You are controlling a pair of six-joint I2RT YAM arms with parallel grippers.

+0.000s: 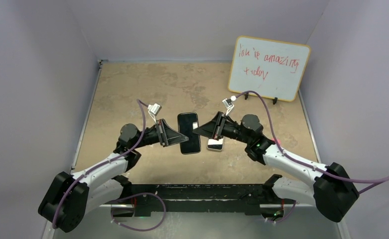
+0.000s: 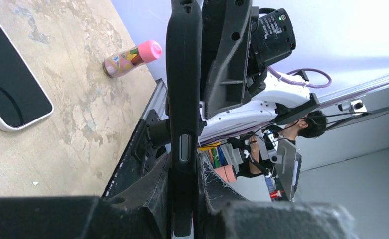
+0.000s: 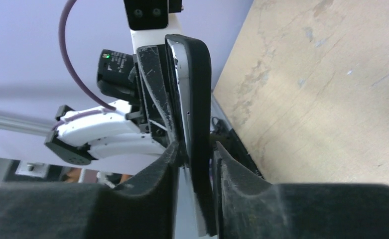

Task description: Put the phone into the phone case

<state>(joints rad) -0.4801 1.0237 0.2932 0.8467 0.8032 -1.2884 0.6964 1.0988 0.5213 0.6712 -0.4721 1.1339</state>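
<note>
your left gripper [image 2: 184,167] is sitting closest to the lens, its two pads pinching narrowly onto the thin side of the black phone case [image 2: 184,74], right by a side button. your right gripper [image 3: 196,149] is loosely open around the opposite long side. there the edge of a silver phone [image 3: 178,89] is showing, tucked against the case's thick black lip; you cannot tell whether it is fully seated. from above, the case is hanging level over the middle of the bench [image 1: 132,89], glossy face up and raised off the surface. its long axis is running from the near edge toward the far edge, with the far end leaning slightly left. the two grippers are facing each other across it.

a white-rimmed handset [image 1: 215,145] is lying flat and screen up on the bench just right of the case, partly under the right gripper. a pink-capped bottle [image 2: 132,56] is standing upright close to the near edge. a whiteboard [image 1: 269,67] with red writing is standing in the far right corner, well apart from the arms.
</note>
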